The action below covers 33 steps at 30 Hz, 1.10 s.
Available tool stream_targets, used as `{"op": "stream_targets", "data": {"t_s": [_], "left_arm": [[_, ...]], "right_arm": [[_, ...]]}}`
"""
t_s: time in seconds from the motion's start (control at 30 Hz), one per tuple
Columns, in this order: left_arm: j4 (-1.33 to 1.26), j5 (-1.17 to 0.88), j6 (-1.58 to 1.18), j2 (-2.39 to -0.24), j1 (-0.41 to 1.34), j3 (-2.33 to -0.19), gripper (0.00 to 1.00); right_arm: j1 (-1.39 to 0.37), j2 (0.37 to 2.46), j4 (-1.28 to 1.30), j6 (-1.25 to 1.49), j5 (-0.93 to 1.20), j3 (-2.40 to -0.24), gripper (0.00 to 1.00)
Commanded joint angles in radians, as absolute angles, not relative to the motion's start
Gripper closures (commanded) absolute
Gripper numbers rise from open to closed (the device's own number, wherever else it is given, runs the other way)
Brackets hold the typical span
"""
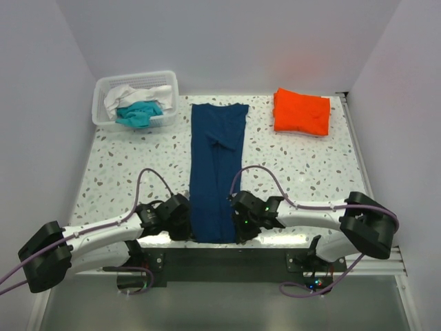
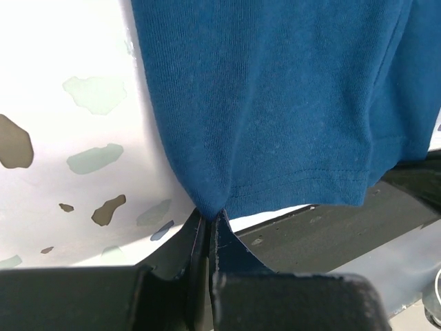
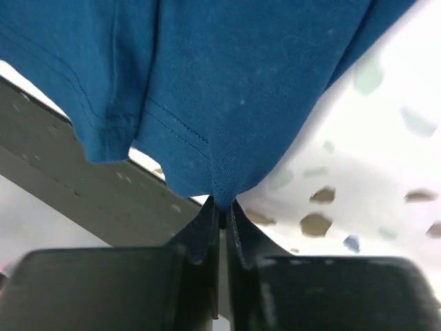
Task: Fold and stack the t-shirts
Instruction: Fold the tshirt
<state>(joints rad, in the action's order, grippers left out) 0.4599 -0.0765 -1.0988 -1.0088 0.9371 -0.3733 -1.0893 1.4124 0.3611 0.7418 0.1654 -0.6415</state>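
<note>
Four shirts are in my view, and I judge the task is less than half done. The speckled tabletop [image 1: 124, 158] has walls close on three sides and a dark drop at its near edge. The navy t-shirt [image 1: 217, 172] lies in the middle as a long narrow strip with its sides folded in and its hem at the near edge. It needs the folds along its length. The white basket [image 1: 103, 86] in the far left corner holds the white t-shirt [image 1: 131, 95] and the teal t-shirt [image 1: 140, 113], both crumpled. The orange t-shirt [image 1: 301, 112] lies folded at the far right, probably as the base of the stack. There is bare room on both sides of the strip. The left end effector [image 2: 209, 224] is closed on the near left corner of the navy hem, and the right end effector [image 3: 220, 207] is closed on the near right corner.
</note>
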Motion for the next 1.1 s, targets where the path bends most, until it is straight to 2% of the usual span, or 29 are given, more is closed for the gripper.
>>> {"op": "stream_targets", "data": {"t_s": [0.0,0.2,0.8,0.9,1.07], "left_arm": [[0.48,-0.097,-1.109,-1.012,0.939,-0.357,1.0],[0.486,-0.112,-1.135,-0.963,0.94,-0.307,1.0],[0.483,-0.178,-1.241,-0.818,1.026,-0.238,1.0],[0.489,-0.152,-1.249,-0.798,1.028,-0.264,1.0],[0.518,-0.052,-1.25,-0.821,1.028,-0.359,1.0]], "right_arm": [[-1.157,1.382,0.523,0.854,0.088,-0.644,1.0],[-1.18,1.249,0.505,0.989,0.103,-0.542,1.0],[-1.196,1.204,0.451,0.997,0.141,-0.529,1.0],[-1.195,1.181,0.491,0.968,0.109,-0.564,1.0],[-1.192,1.181,0.691,0.876,-0.075,-0.719,1.0]]}}
